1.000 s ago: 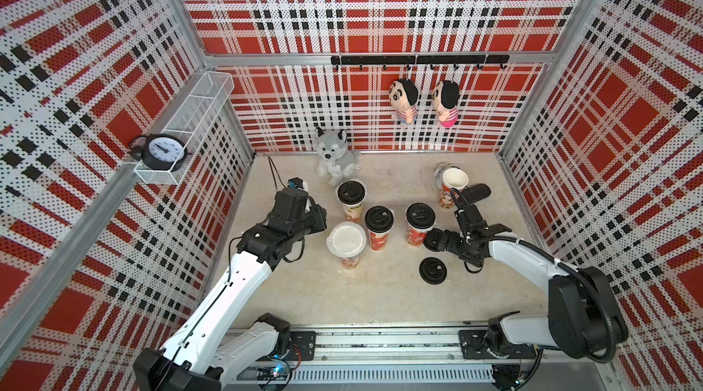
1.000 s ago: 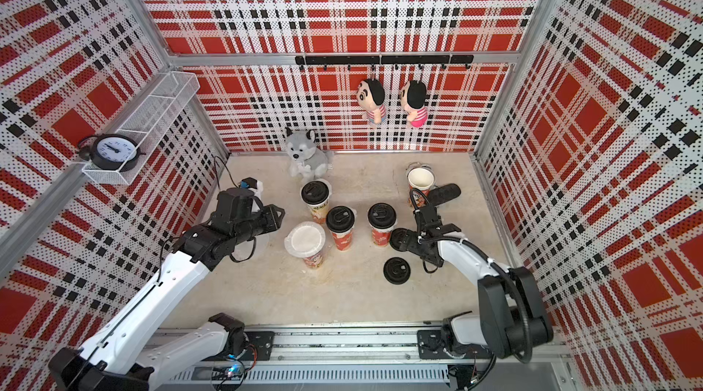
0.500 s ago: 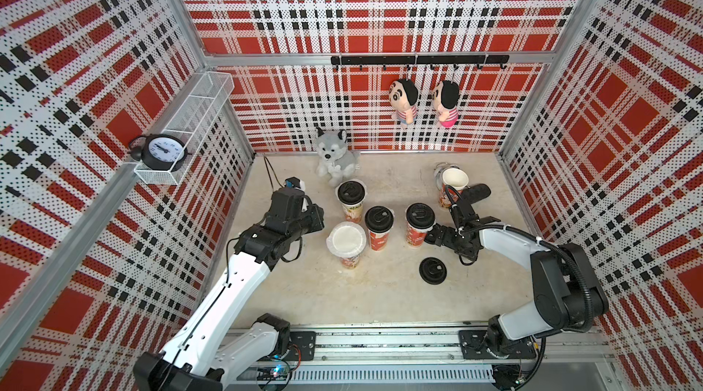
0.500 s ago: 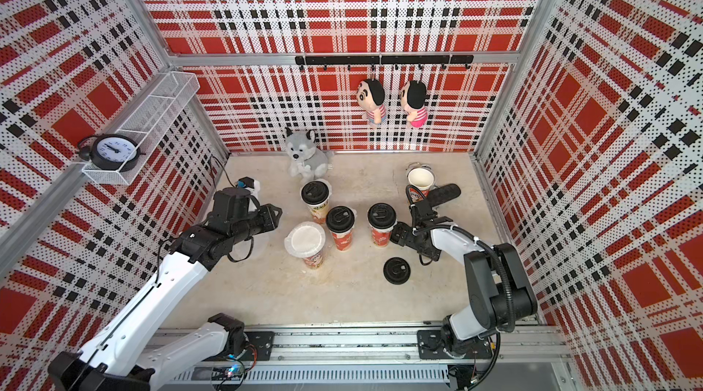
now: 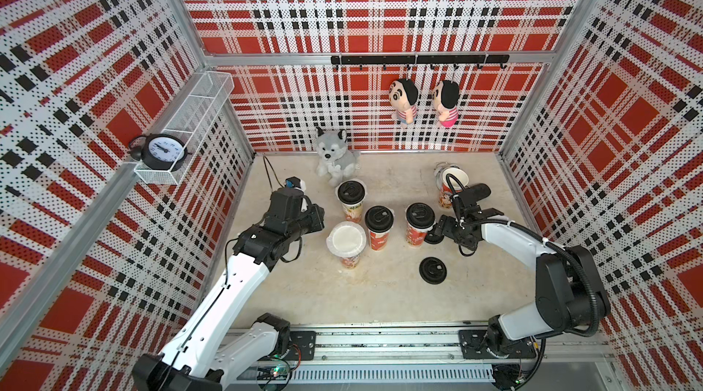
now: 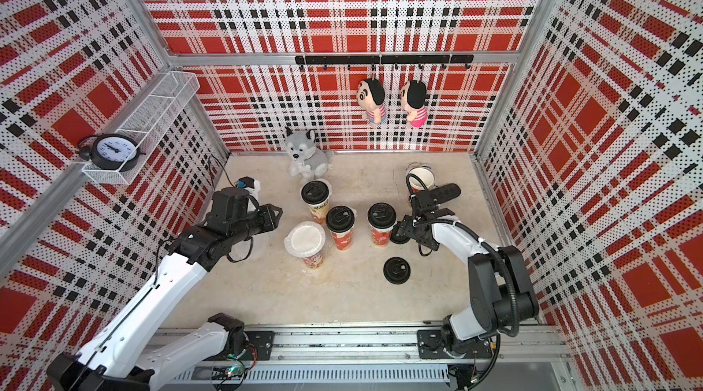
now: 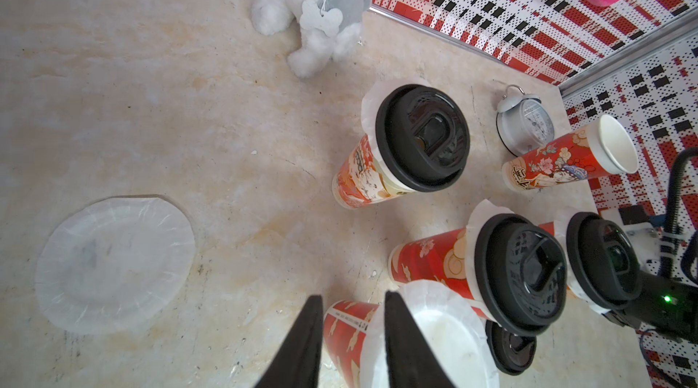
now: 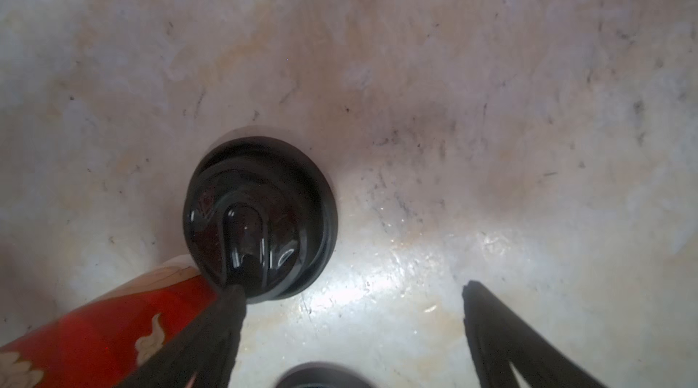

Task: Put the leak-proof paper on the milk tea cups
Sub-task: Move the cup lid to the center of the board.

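Three milk tea cups in the middle wear black lids with leak-proof paper crinkling out beneath. In front of them a fourth cup carries a bare round paper over its mouth. An uncovered cup stands at the back right. One more sheet of paper lies flat on the table under my left arm. My left gripper hovers beside the paper-topped cup, open and empty. My right gripper is open low over the table, one fingertip at a loose black lid.
A second loose black lid lies nearer the front rail. A husky plush sits at the back wall, and a small alarm clock stands behind the uncovered cup. Plaid walls close three sides.
The right arm has folded its elbow in toward its base while its gripper stays low by the loose lid next to the right-hand lidded cup. The left arm has barely shifted.
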Robot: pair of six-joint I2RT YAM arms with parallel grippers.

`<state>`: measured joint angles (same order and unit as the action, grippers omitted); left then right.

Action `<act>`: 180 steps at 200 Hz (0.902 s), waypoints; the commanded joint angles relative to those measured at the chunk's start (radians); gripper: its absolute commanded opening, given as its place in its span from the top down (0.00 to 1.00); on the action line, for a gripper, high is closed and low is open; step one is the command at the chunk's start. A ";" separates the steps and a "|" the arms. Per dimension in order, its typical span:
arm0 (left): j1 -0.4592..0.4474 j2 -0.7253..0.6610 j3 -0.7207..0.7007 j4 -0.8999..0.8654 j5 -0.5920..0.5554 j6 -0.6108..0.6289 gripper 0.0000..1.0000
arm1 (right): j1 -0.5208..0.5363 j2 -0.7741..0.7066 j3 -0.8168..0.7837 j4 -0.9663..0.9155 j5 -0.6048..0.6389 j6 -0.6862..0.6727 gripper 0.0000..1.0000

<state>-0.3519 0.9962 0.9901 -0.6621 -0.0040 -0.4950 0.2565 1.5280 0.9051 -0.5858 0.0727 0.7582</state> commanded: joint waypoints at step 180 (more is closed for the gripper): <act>0.020 -0.016 -0.042 0.018 0.038 0.022 0.69 | -0.135 -0.106 -0.075 -0.184 0.214 -0.017 0.08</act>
<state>-0.3408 0.9943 0.9634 -0.6617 0.0158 -0.4881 0.1337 1.4776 0.8307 -0.7147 0.2390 0.7525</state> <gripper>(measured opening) 0.314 0.921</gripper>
